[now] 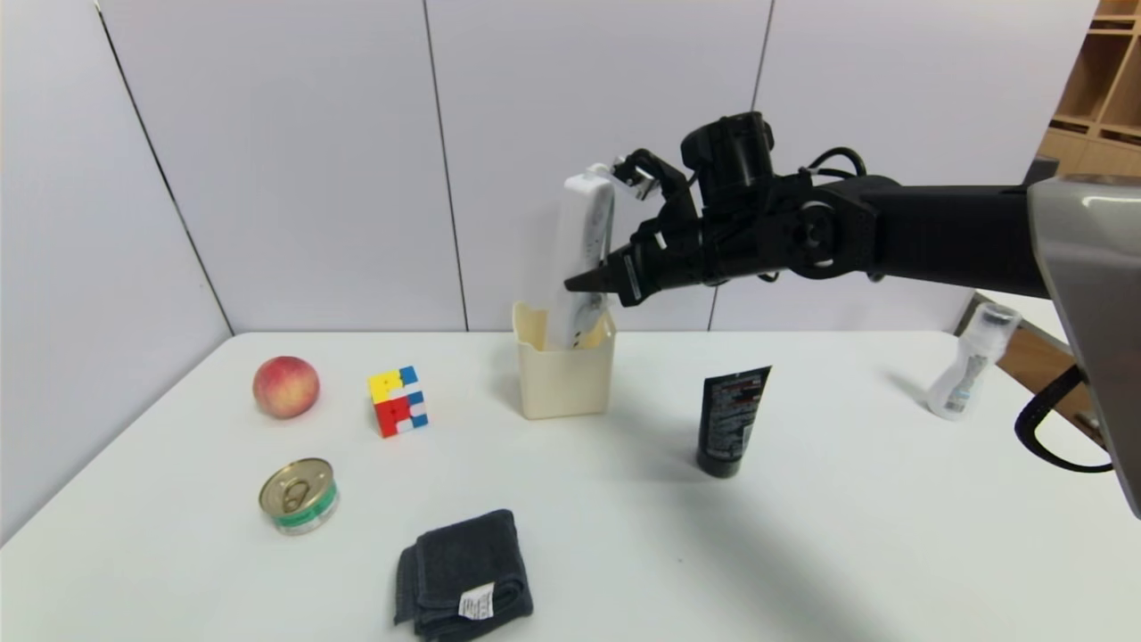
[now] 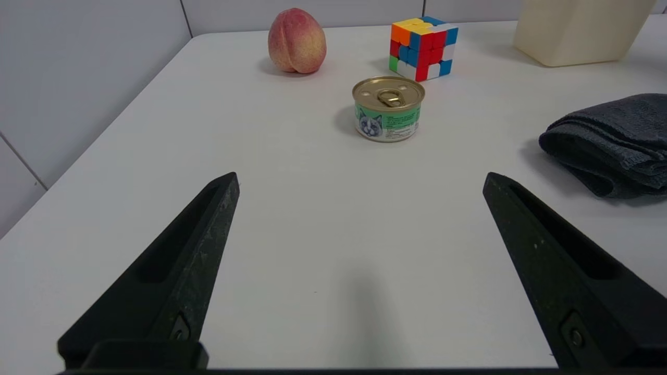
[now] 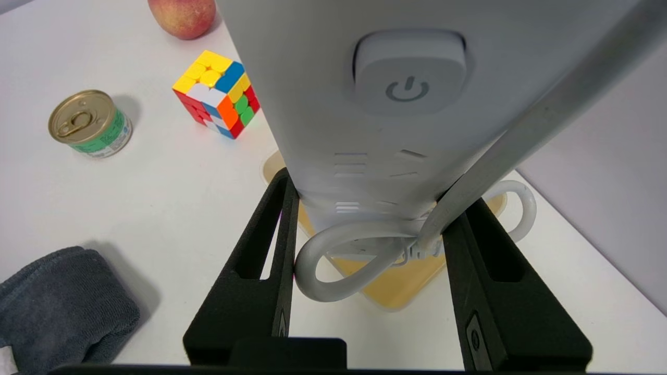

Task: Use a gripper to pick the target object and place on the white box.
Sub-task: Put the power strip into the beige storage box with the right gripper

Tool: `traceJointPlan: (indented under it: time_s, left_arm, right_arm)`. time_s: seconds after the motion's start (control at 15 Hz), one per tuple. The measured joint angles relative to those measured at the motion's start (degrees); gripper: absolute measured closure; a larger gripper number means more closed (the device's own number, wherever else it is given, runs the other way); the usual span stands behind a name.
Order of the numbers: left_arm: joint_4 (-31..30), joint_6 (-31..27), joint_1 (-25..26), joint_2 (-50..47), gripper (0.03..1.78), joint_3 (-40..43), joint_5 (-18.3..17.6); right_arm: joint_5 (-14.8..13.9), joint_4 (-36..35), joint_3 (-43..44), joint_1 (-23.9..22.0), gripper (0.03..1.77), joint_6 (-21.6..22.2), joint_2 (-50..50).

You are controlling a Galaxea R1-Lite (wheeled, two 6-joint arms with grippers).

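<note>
The right gripper (image 3: 370,208) is clamped on the white power strip (image 3: 375,104), one black finger (image 3: 260,260) on each side of its body. The strip fills the middle of the view, its power button (image 3: 409,78) facing the camera and socket slots below it. A loop of its white cord (image 3: 338,265) sags between the fingers, and another length of cord runs off toward two o'clock. Under the strip's far end sits the cream-white box (image 3: 396,286), its open top visible behind the cord. On the white table (image 3: 172,182), a colour cube (image 3: 219,94) lies at ten o'clock, a tin can (image 3: 88,122) toward nine, a peach (image 3: 182,15) at eleven and a dark grey towel (image 3: 57,307) at eight.
</note>
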State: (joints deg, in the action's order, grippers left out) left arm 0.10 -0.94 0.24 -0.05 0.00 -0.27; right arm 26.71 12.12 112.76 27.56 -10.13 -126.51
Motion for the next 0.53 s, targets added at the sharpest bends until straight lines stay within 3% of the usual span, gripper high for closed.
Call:
traceJointPlan:
  time_s: [0.53]
  left_arm:
    - [0.0, 0.0, 0.0, 0.0, 0.12, 0.0, 0.0]
  right_arm:
    - [0.0, -0.1, 0.0, 0.7, 0.97, -0.2, -0.1]
